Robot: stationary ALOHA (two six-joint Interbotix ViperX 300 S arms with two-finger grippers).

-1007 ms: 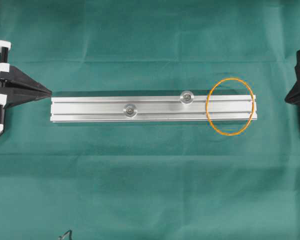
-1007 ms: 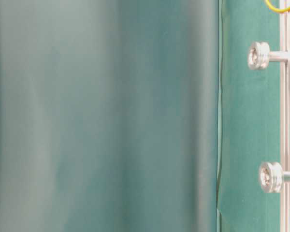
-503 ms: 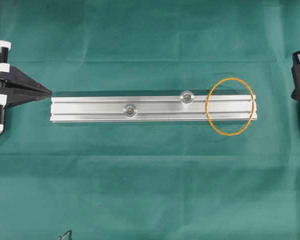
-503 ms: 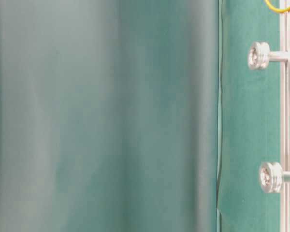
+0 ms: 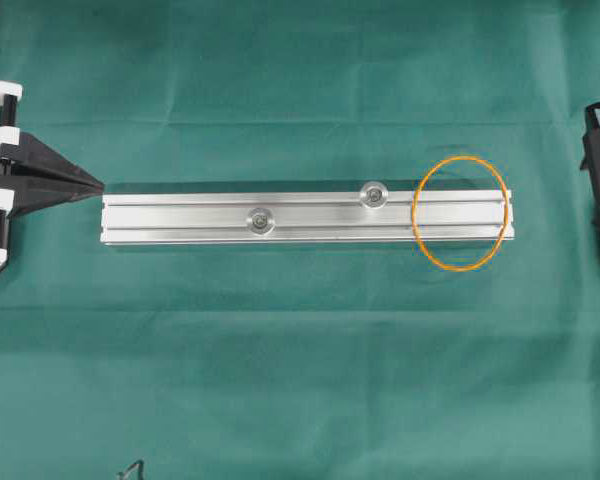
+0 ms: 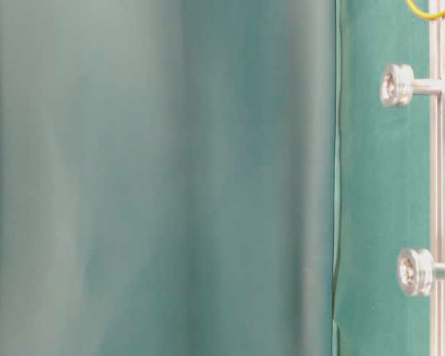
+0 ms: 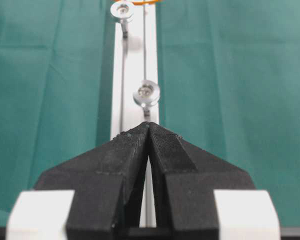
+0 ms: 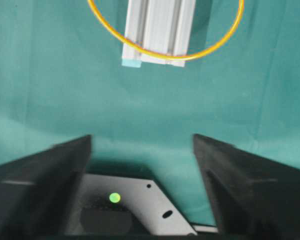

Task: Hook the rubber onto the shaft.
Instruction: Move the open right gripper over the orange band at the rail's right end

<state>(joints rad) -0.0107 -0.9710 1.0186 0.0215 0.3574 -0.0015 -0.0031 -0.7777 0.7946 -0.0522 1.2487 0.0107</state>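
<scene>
Rubber band [image 5: 460,213] lies loose across rail end [image 5: 480,217], unhooked; my right gripper [image 8: 142,165] gapes empty, left gripper [image 7: 149,131] pinched closed, empty.

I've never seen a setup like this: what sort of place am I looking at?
Probably a robotics lab test bench. A green cloth covers the table, an aluminium rail with two small shafts lies on it under an orange rubber band, and black robot fingers wait at each end.

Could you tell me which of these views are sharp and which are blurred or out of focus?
Overhead: sharp, evenly lit, rail and rubber band crisp. Table-level: a blurred green expanse fills most of it, only the shafts clear. Right wrist: soft, open right gripper fingers blurred. Left wrist: sharp up close.
</scene>
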